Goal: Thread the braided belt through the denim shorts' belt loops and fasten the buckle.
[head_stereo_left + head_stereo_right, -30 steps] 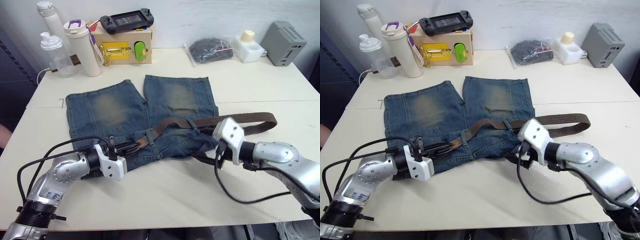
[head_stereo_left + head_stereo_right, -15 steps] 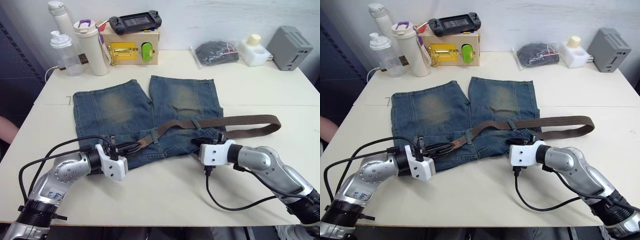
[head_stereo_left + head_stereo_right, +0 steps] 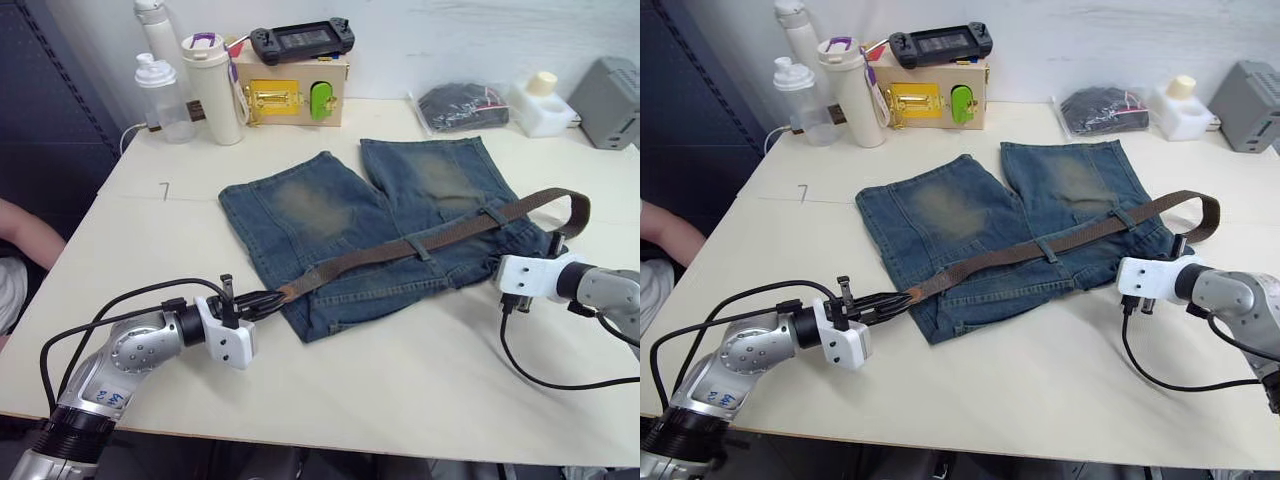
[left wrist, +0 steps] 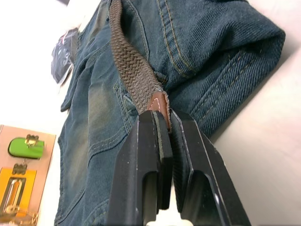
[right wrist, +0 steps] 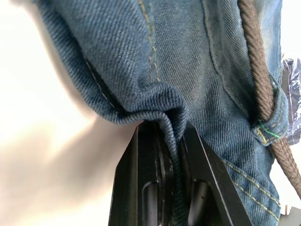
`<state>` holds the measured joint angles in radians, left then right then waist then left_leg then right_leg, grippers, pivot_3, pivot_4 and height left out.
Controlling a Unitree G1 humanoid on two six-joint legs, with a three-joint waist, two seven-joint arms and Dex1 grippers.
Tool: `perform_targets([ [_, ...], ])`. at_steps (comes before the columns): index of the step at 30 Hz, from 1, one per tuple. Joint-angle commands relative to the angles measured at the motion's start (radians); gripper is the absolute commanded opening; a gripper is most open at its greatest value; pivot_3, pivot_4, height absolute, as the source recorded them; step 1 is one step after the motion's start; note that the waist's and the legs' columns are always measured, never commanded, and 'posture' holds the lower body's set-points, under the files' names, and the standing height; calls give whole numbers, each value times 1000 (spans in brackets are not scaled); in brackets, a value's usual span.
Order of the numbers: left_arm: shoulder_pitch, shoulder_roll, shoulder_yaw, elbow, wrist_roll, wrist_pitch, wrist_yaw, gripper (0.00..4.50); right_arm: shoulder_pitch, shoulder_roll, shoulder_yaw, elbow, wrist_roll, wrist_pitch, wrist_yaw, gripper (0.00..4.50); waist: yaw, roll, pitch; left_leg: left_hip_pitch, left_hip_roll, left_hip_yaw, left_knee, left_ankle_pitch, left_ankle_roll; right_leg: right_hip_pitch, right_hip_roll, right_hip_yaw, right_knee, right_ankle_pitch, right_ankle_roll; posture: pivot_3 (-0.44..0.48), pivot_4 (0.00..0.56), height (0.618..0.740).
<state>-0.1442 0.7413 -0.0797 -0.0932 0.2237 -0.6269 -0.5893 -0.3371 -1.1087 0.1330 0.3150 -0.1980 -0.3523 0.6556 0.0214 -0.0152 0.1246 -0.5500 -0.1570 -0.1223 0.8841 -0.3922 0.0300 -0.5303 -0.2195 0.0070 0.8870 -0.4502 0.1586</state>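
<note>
The belt [image 3: 420,245] runs slantwise across the shorts [image 3: 390,225], stretched taut along the waistband near the front edge of the table [image 3: 380,400]. It's a dark brown braided strap, and its smooth lighter leather tip sits right at the left end effector [image 4: 162,129], whose two black fingers are clamped tight on that tip in the left wrist view. That looks like a hold: gripping the tip lets the arm keep that end of the strap nearly still.

Two loops [image 3: 422,249] show over the strap, one near the middle of the waistband and another [image 3: 494,214] further toward the robot's right. Past the second, the strap curls back on itself in a bend off the right corner of the shorts. The buckle can't be made out here.

Over on the right, the right end effector [image 5: 171,141] is closed on a fold of denim at the corner of the shorts, cloth bunched between its fingers. Judging by that, it's dragging the shorts to the right while the other arm holds the belt tip nearly still.

The shorts lie flat, legs pointing away from the robot, faded blue with pale worn patches on each leg and tan stitching.

Farther back stand a box [image 3: 290,90] with a game console [image 3: 302,38] on top, bottles [image 3: 210,75] beside it, a dark pouch [image 3: 463,105], and a grey unit [image 3: 613,88]. A person's arm [image 3: 25,235] shows at the table's left edge.
</note>
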Motion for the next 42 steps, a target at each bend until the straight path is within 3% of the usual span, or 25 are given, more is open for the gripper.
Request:
perform_targets([
  [1, -2, 5, 11, -15, -3, -2, 7, 0, 10, -8, -50, 11, 11, -19, 14, 42, -1, 0, 0, 0, 0, 0, 0, 0, 0, -1, 0, 0, 1, 0, 0, 0, 150, 645],
  [6, -9, 0, 13, -18, -10, -13, 11, 0, 51, 16, -105, -47, 113, 84, 74, 42, 1, 0, 0, -1, 0, -1, 1, 0, 0, -1, 0, 0, 1, 0, 0, 0, 150, 645],
  [7, -10, 0, 15, -16, -10, -22, 16, 0, 59, 25, -134, -70, 171, 138, 100, 858, 1, 0, 0, -1, 0, -1, 1, 0, 0, -1, 0, 0, 1, 0, 0, 0, 150, 645],
  [9, -11, -1, 21, -14, -7, -38, 25, 0, 64, 35, -192, -120, 256, 232, 134, 1547, 0, 0, 0, -2, 0, -1, 1, 0, 0, -1, 0, 0, 1, 0, 0, 0, 150, 645],
  [15, -22, -12, 39, -8, -12, -96, 69, 0, 48, 18, -356, -371, 600, 658, 284, 4417, -4, 3, 1, -2, 2, -1, 1, 0, 0, -1, 1, -1, -2, 0, 0, 0, 150, 645],
  [16, -24, -14, 41, -8, -12, -100, 73, 0, 45, 19, -367, -408, 641, 722, 293, 4474, -4, 3, 1, -2, 2, -1, 1, 0, 0, -1, 1, -1, -2, 0, 0, 0, 150, 645],
  [18, -39, -29, 55, -12, 9, -130, 106, 0, 67, 4, -379, -612, 927, 980, 344, 4474, -5, 3, 1, -2, 3, -1, 0, 0, 0, 0, 1, -2, -5, 0, 0, 0, 150, 645],
  [20, -56, -34, 65, -5, 53, -175, 139, 0, 42, 30, -348, -734, 1186, 1209, 292, 4474, -6, 3, 1, -2, 4, -1, 0, 0, 0, 1, 1, -2, -7, 0, 0, 0, 150, 645],
  [24, -77, -31, 60, 17, 89, -225, 165, 0, -55, 201, -241, -721, 1601, 1454, -66, 4474, -7, 2, 2, 2, 9, -1, 0, 0, 0, 13, 3, -8, -21, 0, 0, 0, 150, 645],
  [30, -87, -26, 52, 21, 99, -242, 170, 0, -75, 443, -86, -562, 2105, 1342, -656, 4474, -1, 2, 2, 3, 6, -1, 1, -1, 2, 14, 2, -3, -18, 0, 0, 0, 150, 645],
  [35, -82, -23, 51, 17, 98, -240, 168, 0, -96, 700, -109, -510, 2170, 1240, -917, 4474, -17, 2, 2, 4, 4, -2, 2, -1, 2, 14, 3, -2, -15, 0, 0, 0, 150, 645],
  [41, -77, -16, 56, 16, 95, -231, 164, 0, -106, 832, -172, -510, 2170, 1203, -1069, 4474, -35, 3, 1, 6, 0, -7, -1, -1, 2, 13, 3, -1, -9, 0, 0, 0, 150, 645],
  [42, -77, -15, 54, 15, 95, -228, 163, 0, -106, 842, -179, -513, 2170, 1199, -1083, 4239, -40, 3, 1, 6, 0, -8, -1, -1, 2, 13, 3, -1, -7, 0, 0, 0, 150, 645],
])
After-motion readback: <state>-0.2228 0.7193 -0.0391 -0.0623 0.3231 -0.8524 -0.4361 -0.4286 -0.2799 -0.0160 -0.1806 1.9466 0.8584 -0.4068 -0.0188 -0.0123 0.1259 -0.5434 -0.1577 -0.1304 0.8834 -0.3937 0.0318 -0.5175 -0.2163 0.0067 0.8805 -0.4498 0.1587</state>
